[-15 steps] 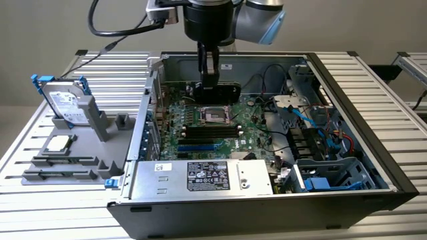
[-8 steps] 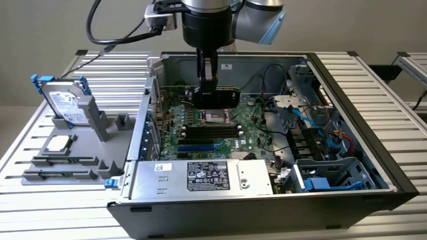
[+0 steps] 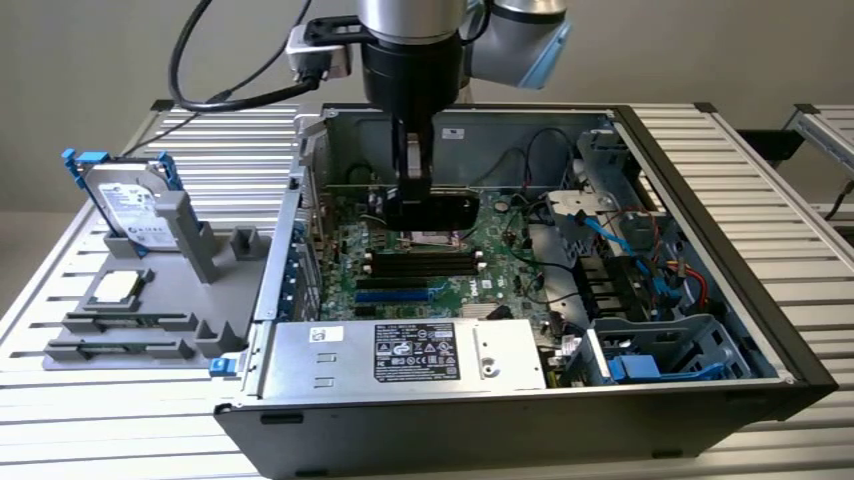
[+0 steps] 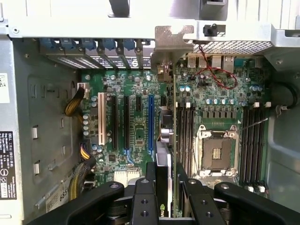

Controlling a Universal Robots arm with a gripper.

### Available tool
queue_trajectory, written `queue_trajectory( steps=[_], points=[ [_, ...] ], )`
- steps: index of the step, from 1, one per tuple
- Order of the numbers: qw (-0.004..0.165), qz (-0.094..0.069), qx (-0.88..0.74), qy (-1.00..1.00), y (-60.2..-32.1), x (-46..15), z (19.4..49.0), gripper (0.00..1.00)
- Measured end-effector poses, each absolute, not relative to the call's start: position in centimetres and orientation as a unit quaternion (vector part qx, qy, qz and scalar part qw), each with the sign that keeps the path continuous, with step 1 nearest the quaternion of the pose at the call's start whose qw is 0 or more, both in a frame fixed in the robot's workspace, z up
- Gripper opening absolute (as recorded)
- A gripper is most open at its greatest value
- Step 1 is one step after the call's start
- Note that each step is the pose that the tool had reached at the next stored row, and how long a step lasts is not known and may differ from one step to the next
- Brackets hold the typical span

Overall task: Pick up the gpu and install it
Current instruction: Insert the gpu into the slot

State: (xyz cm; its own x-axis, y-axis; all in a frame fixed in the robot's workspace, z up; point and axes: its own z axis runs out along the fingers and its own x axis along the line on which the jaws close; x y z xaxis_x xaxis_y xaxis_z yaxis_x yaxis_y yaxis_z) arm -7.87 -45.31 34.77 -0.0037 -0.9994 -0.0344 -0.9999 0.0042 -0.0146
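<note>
Over the open computer case (image 3: pixel 747 300), my gripper (image 3: pixel 414 195) reaches down near the back wall. It is shut on the gpu (image 3: pixel 447 212), which hangs on edge just above the motherboard (image 3: pixel 501 270). In the wrist view the gpu (image 4: pixel 165 129) is seen edge-on as a thin card, black on one face and green on the other. Its silver end bracket (image 4: pixel 171 40) is up against the case's rear slot openings. The gripper (image 4: pixel 165 173) has both black fingers (image 4: pixel 151 187) pressed on the card's near end. The card runs alongside the blue expansion slot (image 4: pixel 151 122), slightly to one side of it.
A grey fixture (image 3: pixel 147 330) on the exterior view's left holds a silver hard drive in a blue frame (image 3: pixel 127 195) and a small square CPU chip (image 3: pixel 116 287). Inside the case are the power supply (image 3: pixel 400 355), memory slots (image 3: pixel 420 262), the bare CPU socket (image 4: pixel 218 150) and loose cables (image 3: pixel 601 230).
</note>
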Motion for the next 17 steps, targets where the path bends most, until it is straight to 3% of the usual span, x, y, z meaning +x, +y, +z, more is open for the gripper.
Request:
queue_trajectory(
  steps=[17],
  points=[
    [0.016, 0.009, -0.700, 0.714, -46.1, -8.1, 32.3, 0.27]
  ],
)
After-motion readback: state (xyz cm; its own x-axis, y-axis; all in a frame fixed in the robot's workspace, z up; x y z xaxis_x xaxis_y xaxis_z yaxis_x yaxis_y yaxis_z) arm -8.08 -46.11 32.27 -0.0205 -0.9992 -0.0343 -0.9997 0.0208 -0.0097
